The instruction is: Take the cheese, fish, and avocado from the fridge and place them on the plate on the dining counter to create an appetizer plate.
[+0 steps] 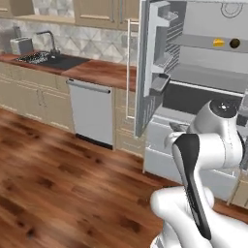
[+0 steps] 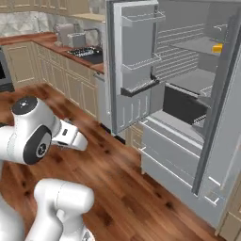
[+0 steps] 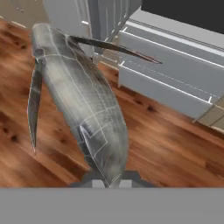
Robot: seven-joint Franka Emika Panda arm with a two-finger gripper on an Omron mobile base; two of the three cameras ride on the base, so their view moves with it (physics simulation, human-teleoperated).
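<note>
In the hand view a long silvery-grey fish (image 3: 83, 100) with dark fins hangs from my gripper (image 3: 109, 183), which is shut on one end of it above the wooden floor. The light-grey fridge (image 1: 203, 68) stands open ahead. On its upper shelf sit the yellow cheese (image 1: 219, 42) and, just to its right, the dark avocado (image 1: 235, 43). From the right base view the cheese (image 2: 217, 48) shows on the same shelf of the fridge (image 2: 188, 80). The plate and the dining counter are out of view.
The fridge's left door (image 1: 152, 63) with its bins swings out toward me, and the right door (image 2: 221, 122) stands open too. The lower freezer drawer (image 3: 166, 83) is shut. A dishwasher (image 1: 92, 114), a sink (image 1: 51, 59) and a toaster (image 1: 21, 45) line the left counter.
</note>
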